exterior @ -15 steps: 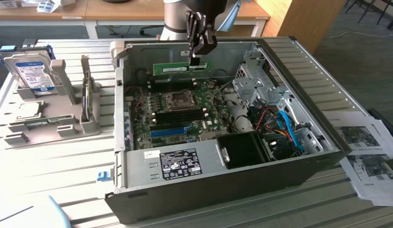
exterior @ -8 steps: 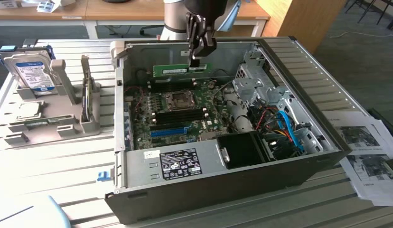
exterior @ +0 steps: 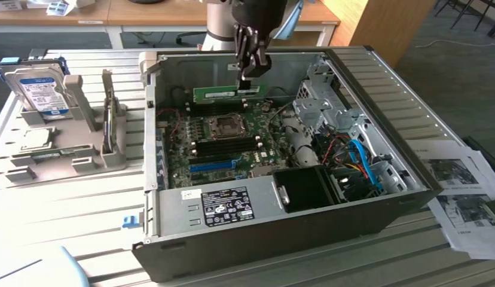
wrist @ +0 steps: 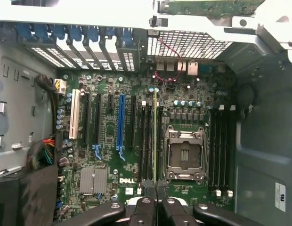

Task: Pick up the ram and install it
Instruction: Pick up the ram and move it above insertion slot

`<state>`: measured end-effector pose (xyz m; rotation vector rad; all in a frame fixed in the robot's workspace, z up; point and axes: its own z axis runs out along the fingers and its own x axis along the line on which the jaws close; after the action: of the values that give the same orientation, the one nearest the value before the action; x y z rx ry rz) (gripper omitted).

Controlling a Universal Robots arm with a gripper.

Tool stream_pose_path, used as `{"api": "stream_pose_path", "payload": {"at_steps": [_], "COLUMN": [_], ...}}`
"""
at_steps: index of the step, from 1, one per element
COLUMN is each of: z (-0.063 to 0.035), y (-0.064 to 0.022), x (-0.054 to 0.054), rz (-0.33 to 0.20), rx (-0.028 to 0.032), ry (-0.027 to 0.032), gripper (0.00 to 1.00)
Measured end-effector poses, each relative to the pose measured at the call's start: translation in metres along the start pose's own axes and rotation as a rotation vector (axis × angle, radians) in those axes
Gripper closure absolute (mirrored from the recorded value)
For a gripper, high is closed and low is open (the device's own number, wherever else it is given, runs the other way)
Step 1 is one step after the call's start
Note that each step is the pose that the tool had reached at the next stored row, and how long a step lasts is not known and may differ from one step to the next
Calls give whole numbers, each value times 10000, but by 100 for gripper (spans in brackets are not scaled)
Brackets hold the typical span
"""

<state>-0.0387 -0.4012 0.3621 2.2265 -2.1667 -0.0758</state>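
The open computer case [exterior: 375, 101] lies on its side, its motherboard [wrist: 108, 141] exposed. The gripper [exterior: 247, 85] hangs above the board near the processor socket [wrist: 185, 157], its jaws closed tight on the ram [exterior: 223, 93] (edge-on from the wrist, over the black slots [wrist: 143, 141] just beside that socket). A slight tilt or sideways offset could jam the stick against a slot wall or latch.

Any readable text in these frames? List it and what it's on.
"DELL": white print on the motherboard, near the silver heatsink.
Too small to read: sticker on the ram.
Too small to read: hard drive label.
Too small to read: label on the metal box.
Too small to read: white sticker on the case wall.
Too small to read: papers.
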Motion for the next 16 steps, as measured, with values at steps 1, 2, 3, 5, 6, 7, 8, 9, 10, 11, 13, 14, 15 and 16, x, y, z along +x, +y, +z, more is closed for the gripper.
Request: {"api": "stream_pose_path", "payload": {"at_steps": [1,2,3,5,6,7,8,9,10,11,13,14,15,16], "z": [18,36,56,91,110,128,145,164,183,200,220,225,224,224], "y": [-1,-2,-3,-5,-6,-8,-8,-10,-11,-12,-13,-13,-13,-13], "x": [0,0,1,1,1,1,2,2,2,2,3,3,3,3], "rz": [0,0,0,0,0,0,0,0,0,0,0,0,0,1], "rx": [0,0,0,0,0,0,0,0,1,0,0,0,-1,-1], "ry": [-1,0,0,0,-1,-1,0,-1,-2,-1,0,0,1,1], "gripper": [89,89,89,89,89,89,89,89,89,89,89,89,89,89]}}
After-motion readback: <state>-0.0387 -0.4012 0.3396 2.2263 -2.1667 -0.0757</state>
